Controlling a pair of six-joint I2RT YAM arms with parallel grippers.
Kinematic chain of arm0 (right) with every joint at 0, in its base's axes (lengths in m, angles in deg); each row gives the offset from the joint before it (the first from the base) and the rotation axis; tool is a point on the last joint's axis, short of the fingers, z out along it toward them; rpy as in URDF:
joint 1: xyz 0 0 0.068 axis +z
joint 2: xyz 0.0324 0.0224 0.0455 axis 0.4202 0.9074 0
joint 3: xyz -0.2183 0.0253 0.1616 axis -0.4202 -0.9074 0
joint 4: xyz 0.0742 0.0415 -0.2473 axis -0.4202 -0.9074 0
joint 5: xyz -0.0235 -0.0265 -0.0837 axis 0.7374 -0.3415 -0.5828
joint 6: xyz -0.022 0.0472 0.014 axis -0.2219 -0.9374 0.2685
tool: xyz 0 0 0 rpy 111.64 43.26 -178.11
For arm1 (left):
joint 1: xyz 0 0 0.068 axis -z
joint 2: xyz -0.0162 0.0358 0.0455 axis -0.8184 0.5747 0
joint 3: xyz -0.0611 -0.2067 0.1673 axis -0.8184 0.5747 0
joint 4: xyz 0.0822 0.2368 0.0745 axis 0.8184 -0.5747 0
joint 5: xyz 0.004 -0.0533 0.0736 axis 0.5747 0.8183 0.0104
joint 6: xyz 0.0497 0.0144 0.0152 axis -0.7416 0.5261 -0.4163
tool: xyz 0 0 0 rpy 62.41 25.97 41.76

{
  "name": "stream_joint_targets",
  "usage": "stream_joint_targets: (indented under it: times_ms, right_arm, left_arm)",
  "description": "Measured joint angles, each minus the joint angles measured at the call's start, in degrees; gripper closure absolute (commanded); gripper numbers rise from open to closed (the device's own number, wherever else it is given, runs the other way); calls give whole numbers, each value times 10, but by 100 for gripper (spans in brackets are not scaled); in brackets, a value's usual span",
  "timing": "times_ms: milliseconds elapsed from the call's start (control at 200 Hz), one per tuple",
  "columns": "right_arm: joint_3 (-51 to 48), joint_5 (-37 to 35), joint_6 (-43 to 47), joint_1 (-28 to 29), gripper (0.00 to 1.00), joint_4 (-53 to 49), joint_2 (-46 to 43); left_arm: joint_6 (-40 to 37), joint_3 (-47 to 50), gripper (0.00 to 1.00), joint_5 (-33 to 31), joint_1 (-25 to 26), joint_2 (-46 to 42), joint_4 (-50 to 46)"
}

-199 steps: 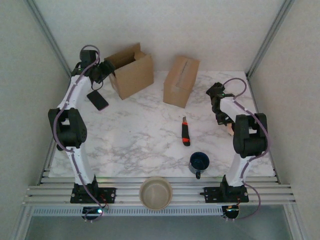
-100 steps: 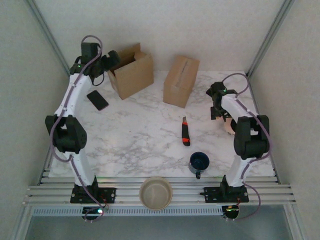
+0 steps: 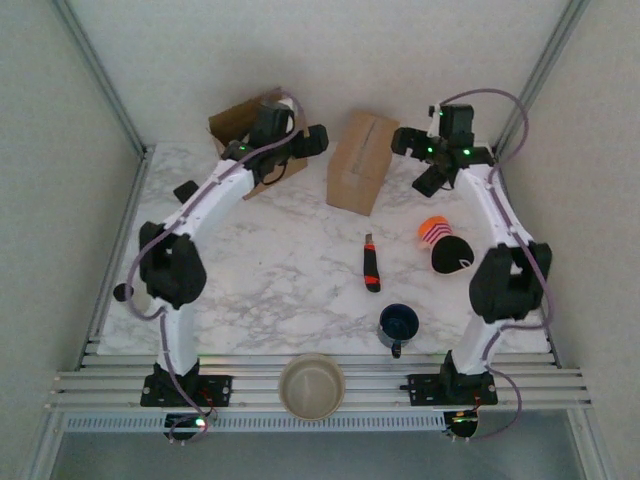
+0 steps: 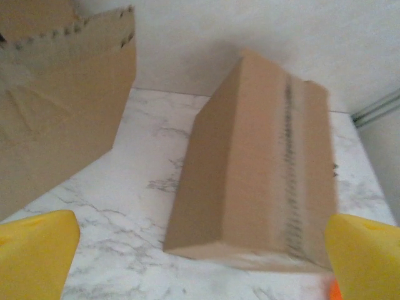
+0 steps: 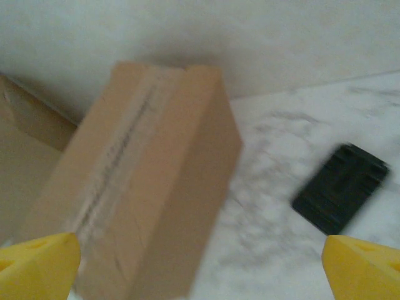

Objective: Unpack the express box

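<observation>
Both arms have swung in from the table's sides since a second ago. From above, the left gripper [image 3: 314, 140] and right gripper [image 3: 403, 141] now flank the sealed express box [image 3: 360, 160]. In the left wrist view the yellow fingertips [image 4: 34, 250] are spread wide and empty, with the box straight ahead and the open carton [image 4: 56, 106] ahead-left. In the right wrist view the fingers [image 5: 365, 265] are also wide apart and empty, with the box ahead-left and the phone [image 5: 340, 187] ahead-right.

In the right wrist view, blur smears the sealed box [image 5: 144, 181] and the phone [image 5: 340, 187] at 3 o'clock. The left wrist view crops the open box [image 4: 56, 112] (10 o'clock).
</observation>
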Motion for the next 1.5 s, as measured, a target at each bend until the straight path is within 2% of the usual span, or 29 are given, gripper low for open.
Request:
stream_joint_targets:
  times_ms: [120, 290, 616, 846, 946, 1001, 1107, 1172, 1347, 1502]
  right_arm:
    - [51, 27, -36, 0, 1, 82, 116]
    - [125, 38, -75, 0, 1, 156, 251]
    - [205, 55, -109, -3, 1, 284, 325]
    - [353, 97, -137, -12, 2, 274, 422]
    - [421, 117, -146, -14, 5, 248, 467]
    - [439, 130, -150, -15, 10, 238, 482]
    - [441, 153, -158, -15, 25, 228, 489]
    - [426, 165, -160, -16, 29, 233, 484]
    - [303, 174, -162, -23, 34, 285, 420]
    - [164, 174, -163, -19, 37, 302, 330]
  left_arm:
    - [0, -14, 0, 14, -2, 72, 36]
    - [0, -28, 0, 38, 4, 126, 88]
    - [9, -83, 0, 74, 12, 182, 163]
    - [19, -127, 0, 93, 12, 232, 173]
    - [23, -146, 0, 102, 12, 254, 174]
    - [26, -156, 0, 108, 12, 260, 175]
    - [26, -164, 0, 110, 12, 261, 171]
    - [26, -165, 0, 110, 12, 261, 165]
    - [21, -153, 0, 106, 12, 250, 153]
    - [12, -57, 0, 92, 12, 184, 150]
